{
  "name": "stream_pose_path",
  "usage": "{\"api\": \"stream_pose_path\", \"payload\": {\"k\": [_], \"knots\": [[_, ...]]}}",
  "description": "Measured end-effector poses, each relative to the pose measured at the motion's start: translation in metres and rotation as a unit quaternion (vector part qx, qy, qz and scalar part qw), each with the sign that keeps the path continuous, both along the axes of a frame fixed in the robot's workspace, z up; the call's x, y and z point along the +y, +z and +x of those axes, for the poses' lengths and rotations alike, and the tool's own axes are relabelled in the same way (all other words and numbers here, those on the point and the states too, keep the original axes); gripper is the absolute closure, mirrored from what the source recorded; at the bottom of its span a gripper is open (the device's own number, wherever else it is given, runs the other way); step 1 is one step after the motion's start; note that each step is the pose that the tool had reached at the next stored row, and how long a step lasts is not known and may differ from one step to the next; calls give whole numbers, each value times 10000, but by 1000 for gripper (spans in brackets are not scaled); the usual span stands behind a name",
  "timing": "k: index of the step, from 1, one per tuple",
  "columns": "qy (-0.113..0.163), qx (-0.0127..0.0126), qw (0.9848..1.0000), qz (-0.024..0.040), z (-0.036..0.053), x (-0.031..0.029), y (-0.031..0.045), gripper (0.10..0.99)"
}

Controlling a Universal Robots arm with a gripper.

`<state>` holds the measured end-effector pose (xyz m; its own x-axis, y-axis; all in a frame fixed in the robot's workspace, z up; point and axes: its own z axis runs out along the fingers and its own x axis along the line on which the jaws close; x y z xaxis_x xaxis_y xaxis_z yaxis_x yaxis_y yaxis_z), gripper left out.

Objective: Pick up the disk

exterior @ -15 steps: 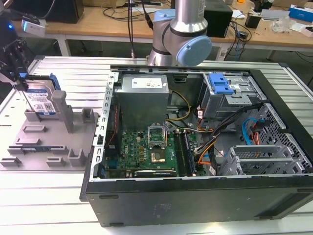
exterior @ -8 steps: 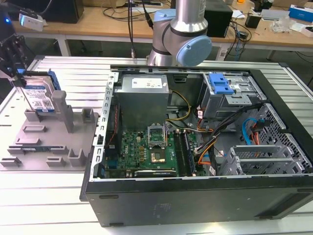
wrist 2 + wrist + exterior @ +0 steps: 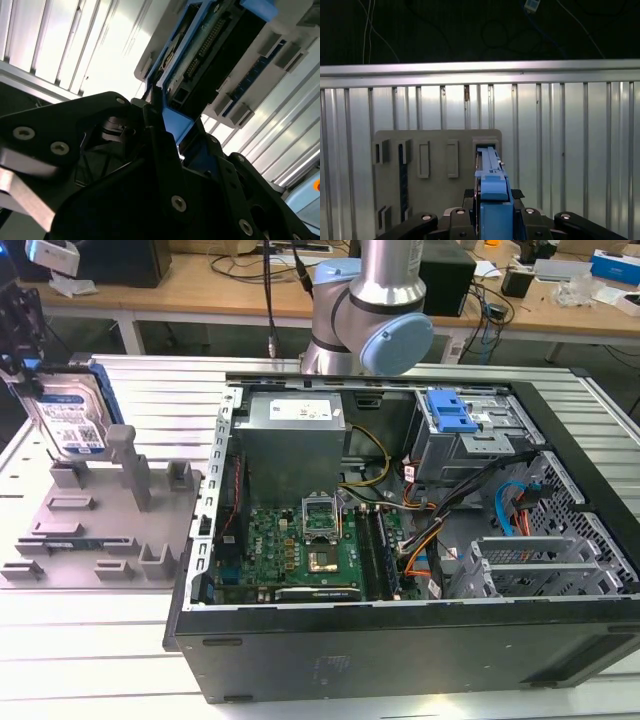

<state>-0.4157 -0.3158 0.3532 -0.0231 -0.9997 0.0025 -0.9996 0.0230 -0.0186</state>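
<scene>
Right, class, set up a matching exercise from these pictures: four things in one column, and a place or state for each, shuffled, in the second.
Things:
1. disk
2. grey fixture
3. computer case
4. blue bracket

Places or states:
A. lies open on the table, motherboard showing
B. held upright in the tool, at the exterior view's left
C. sits inside the case, near its far wall
D. flat on the table, posts standing up, below the disk

Pairs: 1-B, 2-D, 3-A, 4-C

Exterior view high, angled down over the open black computer case (image 3: pixel 400 540), both wrist views close above the grey plastic fixture with posts (image 3: pixel 435 165) (shared with the exterior view).
</scene>
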Motion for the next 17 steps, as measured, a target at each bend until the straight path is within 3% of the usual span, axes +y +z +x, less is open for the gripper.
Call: {"api": "stream_pose_path", "payload": {"k": [6, 8, 12, 17], "knots": [[0, 0, 10000, 0, 0, 0, 182, 722], [1, 0, 10000, 0, 0, 0, 335, 722], [2, 0, 10000, 0, 0, 0, 458, 722], [4, 0, 10000, 0, 0, 0, 671, 722]]}}
